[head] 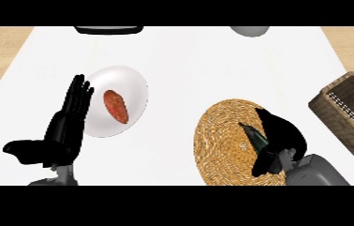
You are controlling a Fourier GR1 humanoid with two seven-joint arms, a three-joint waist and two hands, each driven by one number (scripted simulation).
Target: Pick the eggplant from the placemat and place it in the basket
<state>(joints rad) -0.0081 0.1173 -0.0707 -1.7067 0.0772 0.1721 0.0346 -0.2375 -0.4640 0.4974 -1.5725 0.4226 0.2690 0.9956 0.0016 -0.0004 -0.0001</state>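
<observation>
A dark eggplant [254, 136] lies on the round woven placemat [220, 140] at the lower right. My right hand [283, 137] is over it, fingers and thumb still open on either side of its body, hiding most of it; only its stem end sticks out toward the upper left. The brown wicker basket [339, 108] stands at the right edge, partly cut off. My left hand [66, 122] rests open at the left, fingers up, next to a white plate.
A white plate [131, 84] left of centre holds an orange-red sweet potato [116, 106]. A dark object [109, 29] and a grey bowl [249, 30] sit at the far edge. Wooden surface shows beyond the white counter's corners.
</observation>
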